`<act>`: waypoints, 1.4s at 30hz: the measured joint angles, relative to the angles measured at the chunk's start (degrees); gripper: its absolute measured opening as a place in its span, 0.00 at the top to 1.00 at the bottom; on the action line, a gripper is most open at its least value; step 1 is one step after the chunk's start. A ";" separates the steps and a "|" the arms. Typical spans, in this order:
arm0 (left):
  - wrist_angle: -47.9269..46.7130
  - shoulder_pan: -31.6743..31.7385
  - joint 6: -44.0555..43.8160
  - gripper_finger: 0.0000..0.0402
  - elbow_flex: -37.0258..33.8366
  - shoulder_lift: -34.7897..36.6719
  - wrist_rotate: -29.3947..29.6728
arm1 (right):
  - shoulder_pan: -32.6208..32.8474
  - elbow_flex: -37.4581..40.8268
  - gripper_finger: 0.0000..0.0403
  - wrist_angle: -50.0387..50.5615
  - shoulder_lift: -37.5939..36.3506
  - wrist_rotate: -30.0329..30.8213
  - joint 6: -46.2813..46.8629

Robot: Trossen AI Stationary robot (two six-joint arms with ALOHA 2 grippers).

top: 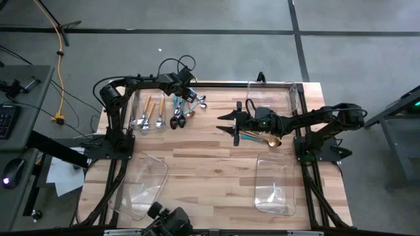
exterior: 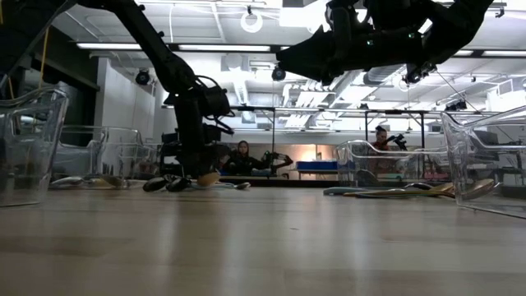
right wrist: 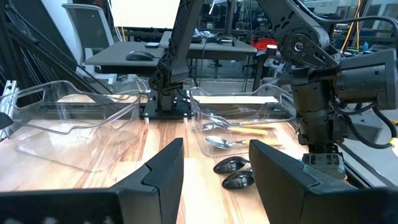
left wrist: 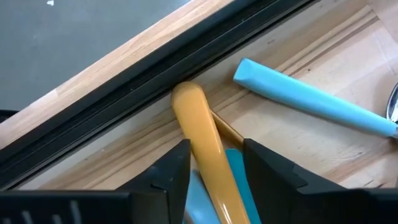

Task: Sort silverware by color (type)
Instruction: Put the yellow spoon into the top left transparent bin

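Here, my left gripper straddles an orange-handled utensil: my two dark fingers stand close on either side of the handle with slivers of space showing, so I judge the pinch not quite made. The piece lies in the loose pile of silverware at about eleven o'clock on the table, crossing a light-blue handle and just beside the table's dark edge rail. It should be light and rigid, but the rounded, glossy handle looks slippery; I judge the mid-handle, where I am, the best hold, squeezed squarely so it cannot twist out. My left arm reaches along the far edge and bends down steeply to the pile. Next to it, a clear bin already holds orange-handled pieces. My right gripper hangs above the table's centre near two o'clock, fingers spread and empty, with gold and teal pieces lying under its arm.
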State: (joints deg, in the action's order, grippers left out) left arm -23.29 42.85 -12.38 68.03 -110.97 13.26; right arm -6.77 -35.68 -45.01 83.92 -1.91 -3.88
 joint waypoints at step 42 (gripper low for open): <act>0.30 -0.09 2.56 0.97 -0.04 1.34 -1.12 | 0.00 0.00 0.58 -0.02 -0.01 0.01 -0.20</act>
State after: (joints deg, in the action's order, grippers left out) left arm -22.99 42.76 -9.82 67.99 -109.63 12.14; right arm -6.77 -35.68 -45.04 83.91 -1.90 -4.08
